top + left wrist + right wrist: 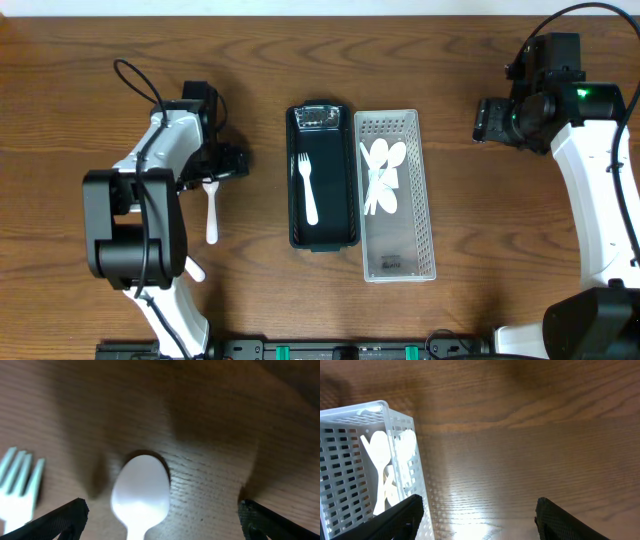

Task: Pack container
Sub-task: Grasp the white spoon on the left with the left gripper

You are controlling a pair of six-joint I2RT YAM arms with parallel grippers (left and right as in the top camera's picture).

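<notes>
Container (338,205) first: it sits in the middle of the counter (250,60), black and open, with a fork (308,188) inside. A white basket (400,250) of spoons (384,175) is right next to it on the right.

My left fingers (65,517) are wide apart with nothing in them, low over a loose spoon (141,490). I think picking up this spoon is my job now. I should go straight down with the spoon right between them. Then I should squeeze softly on the thin part, not the round part, so it does not pop out. A second fork (20,482) lies just beside it, and I must not bump it.

My right fingers (405,515) are fairly wide too and empty, over bare counter by the basket.
</notes>
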